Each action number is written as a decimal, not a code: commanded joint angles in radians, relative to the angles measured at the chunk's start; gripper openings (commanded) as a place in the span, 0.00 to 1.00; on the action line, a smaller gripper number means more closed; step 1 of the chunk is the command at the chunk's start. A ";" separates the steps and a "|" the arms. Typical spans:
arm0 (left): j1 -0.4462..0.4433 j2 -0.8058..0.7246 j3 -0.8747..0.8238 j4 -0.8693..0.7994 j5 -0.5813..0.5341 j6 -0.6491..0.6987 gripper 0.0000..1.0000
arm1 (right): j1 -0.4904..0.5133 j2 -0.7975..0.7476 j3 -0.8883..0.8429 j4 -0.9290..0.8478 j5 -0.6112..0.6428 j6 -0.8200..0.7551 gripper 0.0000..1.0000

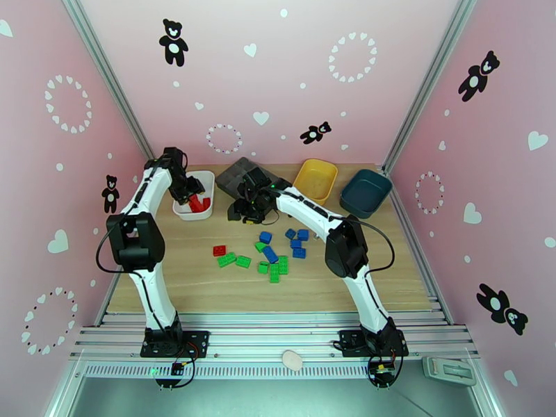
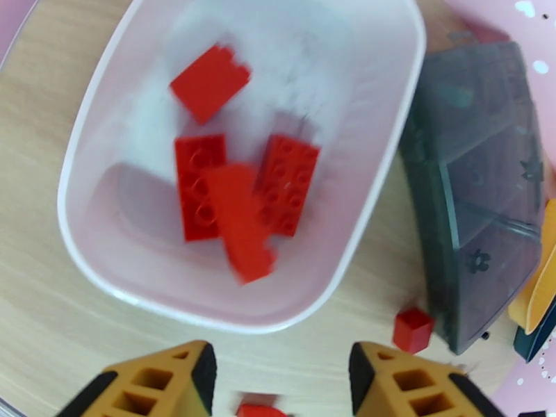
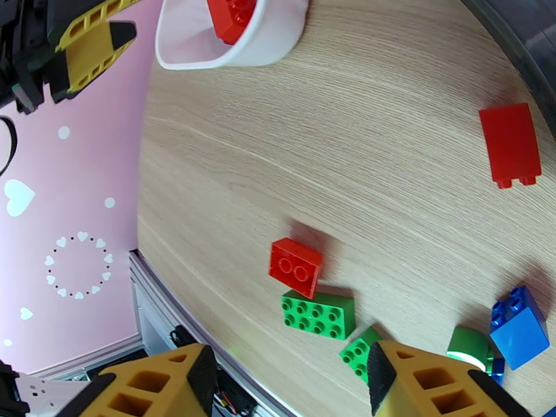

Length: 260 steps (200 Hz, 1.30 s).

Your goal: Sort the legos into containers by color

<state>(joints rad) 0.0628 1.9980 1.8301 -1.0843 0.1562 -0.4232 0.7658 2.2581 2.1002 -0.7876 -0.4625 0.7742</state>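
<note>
My left gripper (image 1: 189,196) hovers over the white container (image 1: 201,174), open with nothing between its fingers (image 2: 174,377). Several red legos (image 2: 286,183) lie in the white container (image 2: 375,147), and one red lego (image 2: 240,231) there is blurred. A small red lego (image 2: 413,329) sits on the table beside the grey tray. My right gripper (image 1: 244,210) is open and empty above the table near that tray. Below it lie a red lego (image 3: 295,265), a green lego (image 3: 317,313) and a blue lego (image 3: 518,326). Loose green legos (image 1: 226,259) and blue legos (image 1: 299,243) lie mid-table.
A dark grey compartment tray (image 1: 233,176) stands at the back between the white container and the yellow container (image 1: 316,178). The dark teal container (image 1: 366,191) is at the back right. Pink walls close in three sides of the table.
</note>
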 commanded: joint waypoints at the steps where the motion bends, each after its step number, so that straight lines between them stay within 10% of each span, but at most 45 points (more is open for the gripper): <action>1: -0.023 -0.101 -0.090 0.010 -0.036 0.009 0.57 | 0.001 -0.034 -0.047 -0.037 0.034 -0.018 0.62; 176: -0.375 -0.284 -0.600 0.104 -0.166 -0.063 0.64 | 0.001 -0.234 -0.382 0.023 0.139 -0.018 0.68; 260: -0.411 -0.209 -0.652 0.132 -0.195 -0.073 0.63 | 0.001 -0.269 -0.441 0.037 0.139 -0.018 0.68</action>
<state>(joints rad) -0.3439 1.7523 1.1980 -0.9710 -0.0101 -0.4805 0.7658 2.0453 1.6714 -0.7555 -0.3313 0.7521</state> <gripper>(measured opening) 0.631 0.685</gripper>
